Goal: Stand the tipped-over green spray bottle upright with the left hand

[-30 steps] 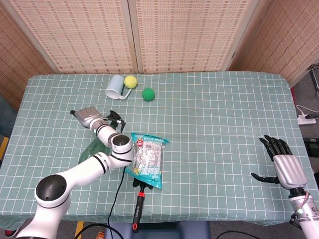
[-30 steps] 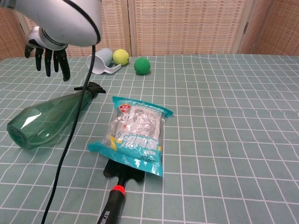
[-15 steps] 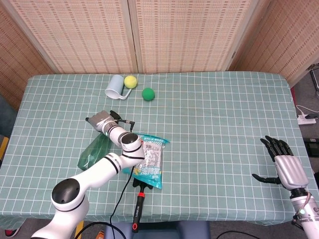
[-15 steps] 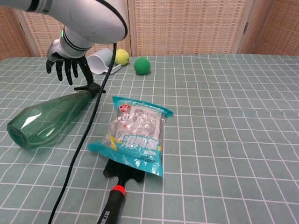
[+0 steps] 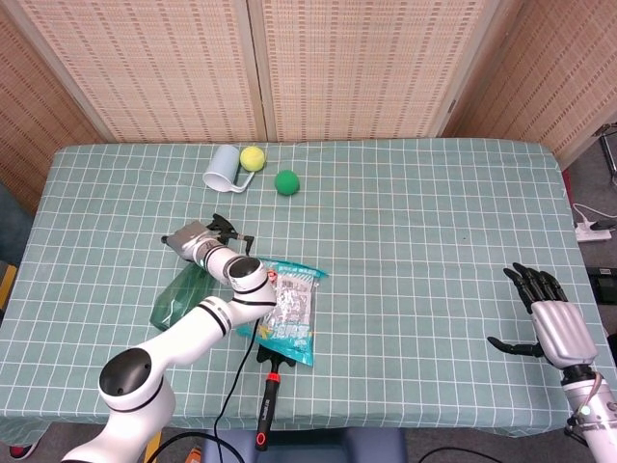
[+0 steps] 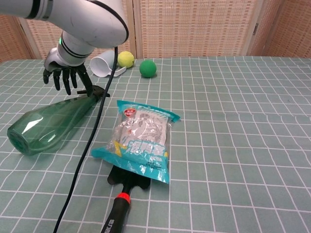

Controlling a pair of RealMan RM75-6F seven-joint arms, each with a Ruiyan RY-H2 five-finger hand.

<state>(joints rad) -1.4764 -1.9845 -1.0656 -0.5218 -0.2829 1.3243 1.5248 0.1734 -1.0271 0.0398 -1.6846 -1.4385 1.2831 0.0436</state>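
Lying on its side at the left of the table (image 6: 252,97): one green spray bottle (image 6: 46,125), base toward the near-left edge, black nozzle (image 6: 97,91) pointing away toward the cup. Left hand (image 6: 65,73) hangs just above the nozzle end, fingers (image 6: 66,81) spread and pointing down, holding nothing; can't tell from either view if a fingertip touches the nozzle. One white cup (image 6: 103,63) tipped on its side at the far side, one yellow ball (image 6: 126,58) touching or just beside it, one green ball (image 6: 148,68) near that. One snack bag (image 6: 142,140) just right of the bottle, lying over the blade of one black-handled tool (image 6: 119,207) with a red band. Right hand (image 5: 548,318) well apart at the far right edge, fingers apart, empty.
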